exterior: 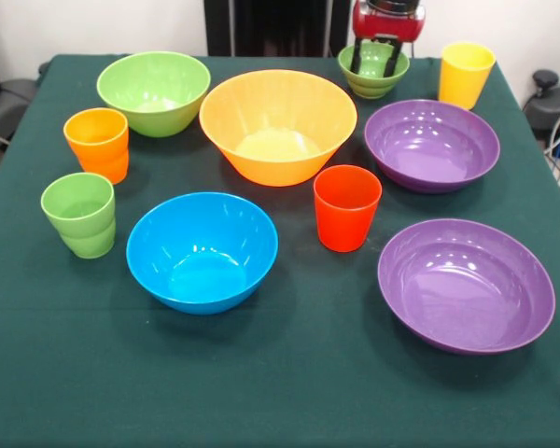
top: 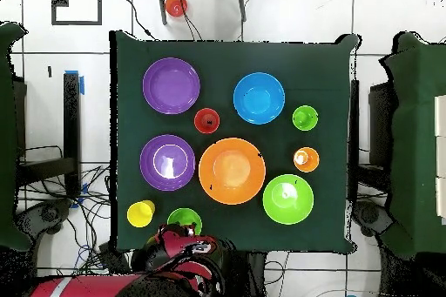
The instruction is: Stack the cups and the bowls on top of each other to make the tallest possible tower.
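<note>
No tower yet: all ten pieces stand apart on green-clothed table (exterior: 289, 392).

Near edge: wide shallow purple plastic bowl (exterior: 466, 285), medium blue plastic bowl (exterior: 203, 250), light green plastic cup (exterior: 79, 214), red plastic cup (exterior: 347, 207).

Mid-table: second purple bowl (exterior: 432, 145), large orange-yellow plastic bowl (exterior: 278, 126), orange plastic cup (exterior: 97, 144).

Far edge: medium light green bowl (exterior: 154, 91), yellow plastic cup (exterior: 465, 74), small light green bowl (exterior: 373, 70).

Gripper (exterior: 375, 58) dips into small bowl, jaws spread, gripping nothing.

All stacking remains.
</note>
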`<state>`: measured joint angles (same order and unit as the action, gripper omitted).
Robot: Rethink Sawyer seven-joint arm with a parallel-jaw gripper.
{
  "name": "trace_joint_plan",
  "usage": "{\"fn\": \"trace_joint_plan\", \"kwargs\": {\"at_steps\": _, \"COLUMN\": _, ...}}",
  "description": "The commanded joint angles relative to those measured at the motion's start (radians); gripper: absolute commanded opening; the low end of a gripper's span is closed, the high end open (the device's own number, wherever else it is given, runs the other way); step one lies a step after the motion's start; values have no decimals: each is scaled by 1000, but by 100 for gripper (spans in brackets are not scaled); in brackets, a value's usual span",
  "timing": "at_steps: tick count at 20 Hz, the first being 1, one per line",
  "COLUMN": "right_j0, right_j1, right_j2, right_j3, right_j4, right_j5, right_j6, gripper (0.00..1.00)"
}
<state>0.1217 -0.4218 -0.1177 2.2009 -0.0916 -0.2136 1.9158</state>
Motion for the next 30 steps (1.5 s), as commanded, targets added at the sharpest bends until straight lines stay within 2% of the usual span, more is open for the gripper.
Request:
{"fn": "trace_joint_plan", "kwargs": {"at_steps": 1, "right_j0": -19, "right_j1": 17, "right_j2": 74, "right_j3": -82, "right_j4": -39, "right_j5": -47, "right_j6": 118, "gripper": 100}}
{"fn": "trace_joint_plan", "kwargs": {"at_steps": 4, "right_j0": -18, "right_j1": 36, "right_j2": 73, "right_j3": -92, "right_j4": -45, "right_j5": -63, "right_j6": 121, "gripper": 100}}
{"fn": "trace_joint_plan", "kwargs": {"at_steps": 9, "right_j0": -29, "right_j1": -14, "right_j2": 80, "right_j3": -93, "right_j4": -65, "right_j5": -18, "right_j6": 99, "gripper": 100}}
{"fn": "trace_joint_plan", "kwargs": {"at_steps": 22, "right_j0": -135, "right_j1": -91, "right_j2": 117, "right_j3": -71, "right_j4": -149, "right_j5": 72, "right_j6": 61, "gripper": 100}}
{"fn": "trace_joint_plan", "kwargs": {"at_steps": 26, "right_j0": -170, "right_j1": -142, "right_j2": 144, "right_j3": -46, "right_j4": -164, "right_j5": 120, "right_j6": 58, "gripper": 100}}
{"fn": "trace_joint_plan", "kwargs": {"at_steps": 30, "right_j0": -196, "right_j1": -152, "right_j2": 149, "right_j3": -36, "right_j4": -198, "right_j5": 119, "right_j6": 46, "gripper": 100}}
